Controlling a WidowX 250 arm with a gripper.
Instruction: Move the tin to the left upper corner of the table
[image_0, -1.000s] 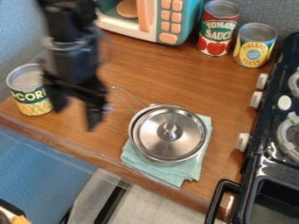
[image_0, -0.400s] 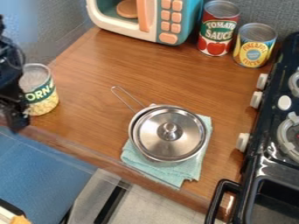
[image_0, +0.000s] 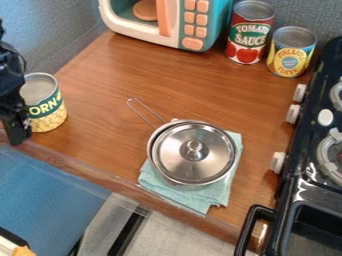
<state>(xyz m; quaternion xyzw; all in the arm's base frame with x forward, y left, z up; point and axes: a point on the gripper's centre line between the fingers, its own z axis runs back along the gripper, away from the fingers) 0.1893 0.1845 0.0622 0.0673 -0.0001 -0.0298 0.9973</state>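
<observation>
Gripper (image_0: 17, 131) swung to frame's left edge, corn tin (image_0: 47, 112) slightly rightward. Whether spread or closed, cannot tell. Low sideways sweep could topple tin, gripper being so near.

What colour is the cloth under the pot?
Light teal, best seen in the camera view.

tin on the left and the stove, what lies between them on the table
The camera view shows a lidded metal pot on a light teal cloth between the tin and the stove, with bare tabletop on either side.
</observation>
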